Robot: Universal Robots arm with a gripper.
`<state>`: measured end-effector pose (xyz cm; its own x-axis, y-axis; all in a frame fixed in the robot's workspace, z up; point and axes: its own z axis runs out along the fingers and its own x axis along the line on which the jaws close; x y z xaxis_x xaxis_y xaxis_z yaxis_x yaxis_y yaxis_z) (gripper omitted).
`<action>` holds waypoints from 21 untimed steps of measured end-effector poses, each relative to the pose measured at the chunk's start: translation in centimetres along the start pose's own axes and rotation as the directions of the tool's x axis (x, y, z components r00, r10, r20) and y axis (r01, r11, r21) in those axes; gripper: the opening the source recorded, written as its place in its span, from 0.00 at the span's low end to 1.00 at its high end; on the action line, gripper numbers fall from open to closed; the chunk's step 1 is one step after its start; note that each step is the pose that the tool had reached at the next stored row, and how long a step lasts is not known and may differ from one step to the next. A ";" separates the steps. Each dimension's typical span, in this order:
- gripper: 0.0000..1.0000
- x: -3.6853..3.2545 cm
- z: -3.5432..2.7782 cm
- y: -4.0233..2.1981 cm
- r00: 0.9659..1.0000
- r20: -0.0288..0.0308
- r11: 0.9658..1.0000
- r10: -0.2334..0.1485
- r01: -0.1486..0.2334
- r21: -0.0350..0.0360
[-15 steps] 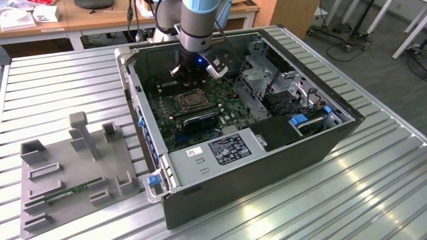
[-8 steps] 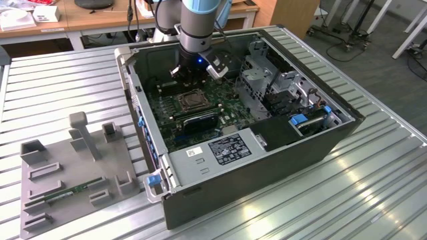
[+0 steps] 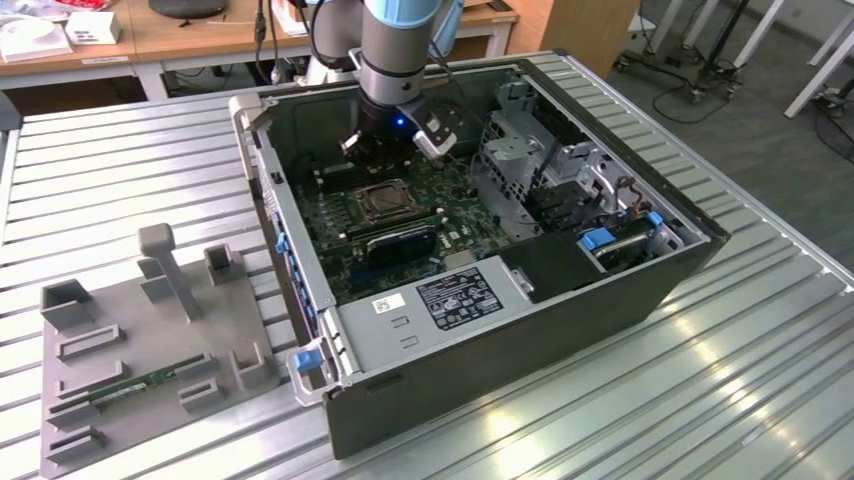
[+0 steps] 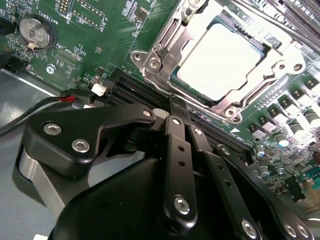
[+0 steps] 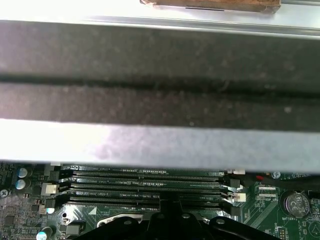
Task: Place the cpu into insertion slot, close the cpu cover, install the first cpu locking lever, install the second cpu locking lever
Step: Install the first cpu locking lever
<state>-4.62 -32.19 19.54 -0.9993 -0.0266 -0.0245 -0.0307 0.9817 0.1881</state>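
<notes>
Lying flat with its pale metal face up, the cpu (image 4: 220, 59) sits in the insertion slot (image 4: 192, 92) on the green motherboard (image 3: 454, 215), framed by the cpu cover (image 4: 165, 47) closed over its edges. The claw (image 4: 181, 116), fingers clenched together on nothing, hovers just beside the socket, above the memory slots (image 5: 145, 190). The open computer case (image 3: 561, 300) rests on a ribbed metal counter (image 3: 694, 400) beside a grey fixture tray (image 3: 94, 400); wooden desks (image 3: 174, 40) stand behind.

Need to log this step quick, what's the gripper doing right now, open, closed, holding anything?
Gripper: shut, holding nothing, fingertips together over the long black memory slots, beside the silver metal cpu cover lying over the silvery square cpu.
</notes>
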 end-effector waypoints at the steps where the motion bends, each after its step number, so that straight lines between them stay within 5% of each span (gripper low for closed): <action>1: 0.11 0.00 0.01 0.00 1.000 0.000 1.000 0.000 0.000 0.000; 21: 0.11 -0.01 0.05 0.00 1.000 0.000 1.000 0.000 0.000 0.000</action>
<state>-4.61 -32.18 19.49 -0.9993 -0.0265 -0.0248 -0.0307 0.9816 0.1884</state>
